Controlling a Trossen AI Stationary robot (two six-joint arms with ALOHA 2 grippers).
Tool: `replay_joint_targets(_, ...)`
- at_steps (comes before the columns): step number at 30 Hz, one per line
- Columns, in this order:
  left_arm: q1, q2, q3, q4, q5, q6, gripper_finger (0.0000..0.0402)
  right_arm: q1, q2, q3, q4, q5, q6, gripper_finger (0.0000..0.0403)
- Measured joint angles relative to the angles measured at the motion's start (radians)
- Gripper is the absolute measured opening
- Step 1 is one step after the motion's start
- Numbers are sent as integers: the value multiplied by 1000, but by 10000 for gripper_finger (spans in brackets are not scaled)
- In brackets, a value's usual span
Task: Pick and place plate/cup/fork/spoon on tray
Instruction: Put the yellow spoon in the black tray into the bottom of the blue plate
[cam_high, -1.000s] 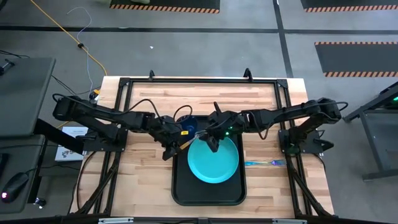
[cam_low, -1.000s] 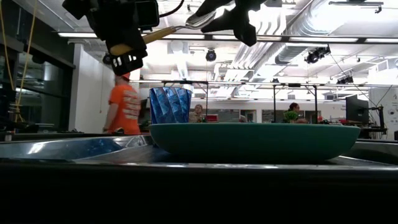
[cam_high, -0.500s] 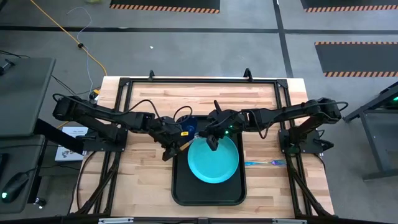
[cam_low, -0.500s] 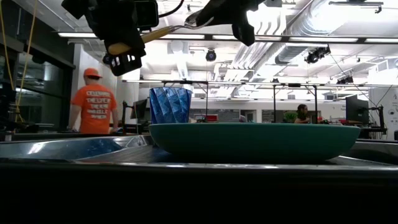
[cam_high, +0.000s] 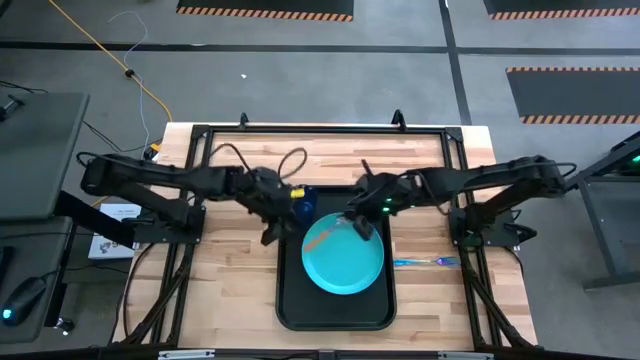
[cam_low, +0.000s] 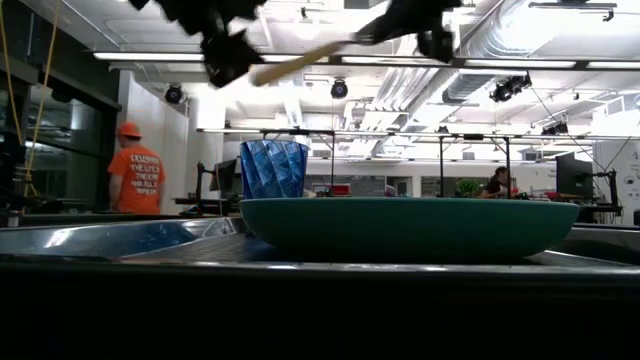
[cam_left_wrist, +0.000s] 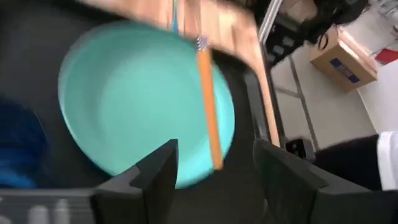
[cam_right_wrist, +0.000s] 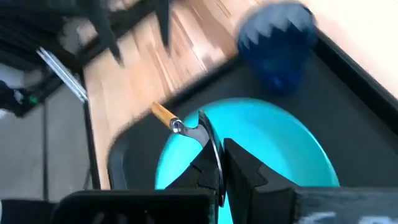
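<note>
1. Black tray (cam_high: 285, 300) at the table's (cam_high: 230, 290) 6 o'clock edge, between the two arms.
2. Teal plate (cam_high: 345, 262) flat in the tray, filling most of its width; low view shows its rim (cam_low: 410, 228) resting on the tray floor.
3. Dark-blue cup (cam_high: 303, 201) upright in the tray's 11 o'clock corner, just beside the plate's edge — also seen standing behind the plate in the low view (cam_low: 273, 169).
4. Right gripper (cam_high: 360, 226) over the plate's 12 to 1 o'clock edge, fingers clamped on the spoon's bowl end; right wrist view shows the silver bowl (cam_right_wrist: 200, 134) pinched between them.
5. Spoon (cam_high: 326, 239) held in the air above the plate, orange handle pointing toward 9 o'clock, clear of the plate surface in the low view (cam_low: 300, 62).
6. Left gripper (cam_high: 276, 226) just off the tray's 10 o'clock edge, beside the cup; fingers (cam_left_wrist: 158, 168) spread apart with nothing between them, spoon handle (cam_left_wrist: 209, 112) visible beyond, apart from them.
7. Fork (cam_high: 425, 262) flat on the bare wood at 3 o'clock from the tray — well outside its rim.
8. Person in an orange shirt (cam_low: 135, 180) in the room behind the table.
</note>
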Motion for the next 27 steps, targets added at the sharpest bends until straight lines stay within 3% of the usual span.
replay_joint_targets(8, 102, -70, 168, -48, -12, 177, 215, 148, -94, 0, -298, -35, 211, 1)
replay_joint_targets(15, 170, -138, 187, 58, -25, 207, 215, 405, -84, -121, -160, -20, 562, 0)
replay_joint_targets(19, 195, -161, 187, 97, -26, 207, 215, 543, -84, -217, 16, 113, 786, 0)
replay_joint_targets(22, 206, -172, 187, 133, -26, 200, 215, 632, -83, -280, 137, 278, 932, 0)
replay_joint_targets(27, 215, -173, 187, 178, -26, 199, 215, 744, -83, -350, 218, 507, 1110, 0)
